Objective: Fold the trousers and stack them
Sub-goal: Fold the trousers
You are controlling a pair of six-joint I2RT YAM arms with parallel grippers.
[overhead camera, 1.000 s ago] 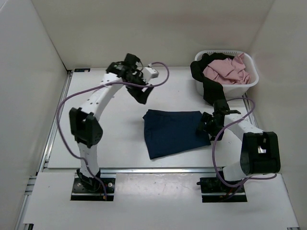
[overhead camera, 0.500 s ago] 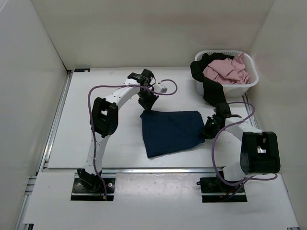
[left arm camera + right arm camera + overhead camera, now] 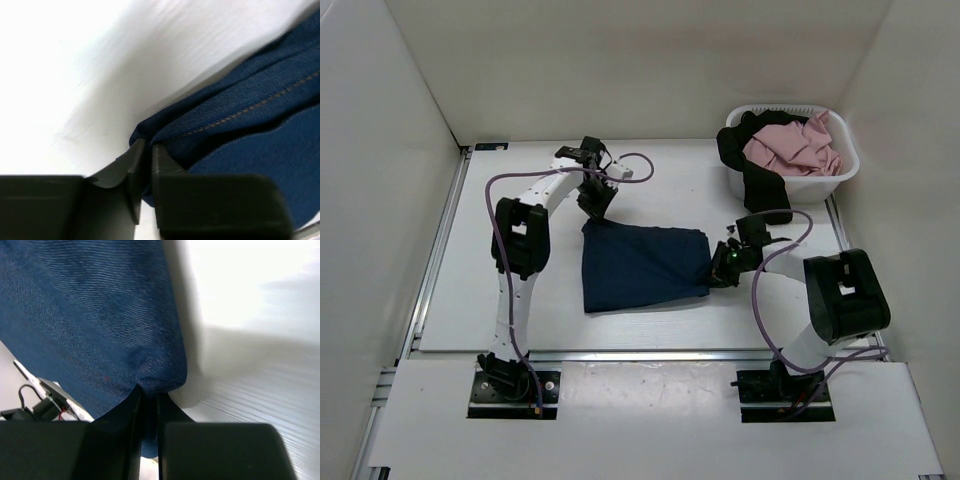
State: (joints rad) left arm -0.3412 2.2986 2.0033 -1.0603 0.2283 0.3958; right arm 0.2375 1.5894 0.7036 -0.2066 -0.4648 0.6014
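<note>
The trousers point(image 3: 645, 266) are dark navy denim, folded into a flat rectangle on the middle of the white table. My left gripper point(image 3: 594, 215) is at their far left corner, shut on the denim edge point(image 3: 165, 131); orange stitching runs along that fold. At the right edge, near the front corner, my right gripper point(image 3: 720, 270) is shut on a pinch of the same cloth point(image 3: 150, 382). In both wrist views the jaws stand nearly together with denim between them.
A white laundry basket point(image 3: 840, 172) stands at the back right, holding a pink cloth point(image 3: 790, 145) and a black garment point(image 3: 756, 180) that hangs over its front rim towards the right arm. White walls point(image 3: 380, 150) enclose the table on three sides.
Both grippers have closed on the trousers and dragged them to the left across the table. The left arm came down from the back; the right arm followed leftward.
</note>
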